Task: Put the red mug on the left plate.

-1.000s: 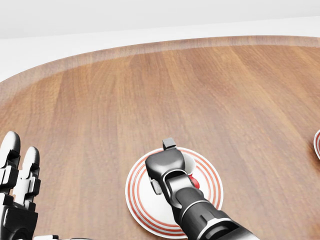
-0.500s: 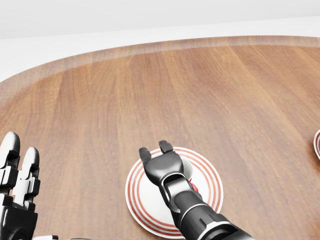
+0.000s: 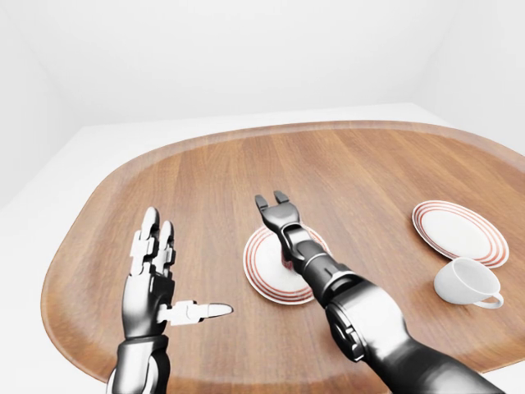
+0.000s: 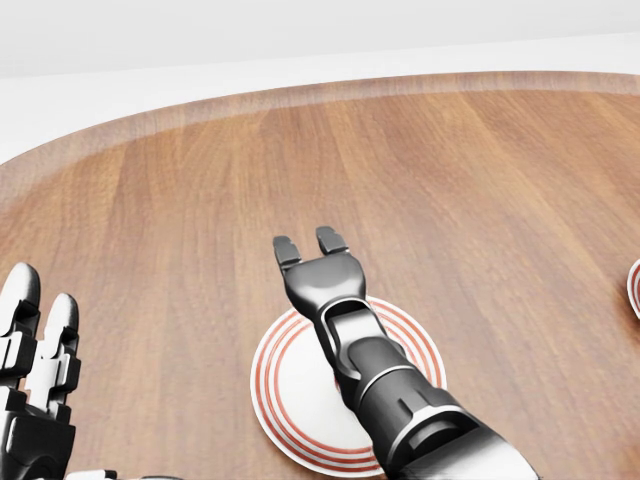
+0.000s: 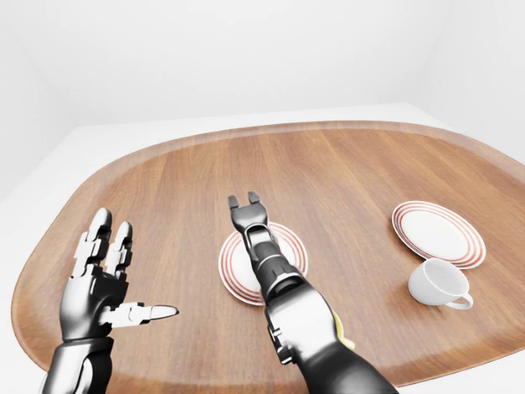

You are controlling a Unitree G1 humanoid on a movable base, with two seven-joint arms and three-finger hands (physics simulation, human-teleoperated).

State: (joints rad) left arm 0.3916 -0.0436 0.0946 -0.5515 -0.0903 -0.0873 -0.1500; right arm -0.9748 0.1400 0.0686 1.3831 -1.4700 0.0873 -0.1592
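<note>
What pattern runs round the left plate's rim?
Red concentric rings on the white left plate, clearest in the head view.

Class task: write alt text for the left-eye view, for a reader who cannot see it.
The robot's black right hand reaches open-fingered over a red-ringed white plate at the middle of a rounded wooden table, a sliver of red showing beside its forearm. Its left hand hangs open at lower left; a second ringed plate and a white mug sit at right.
</note>
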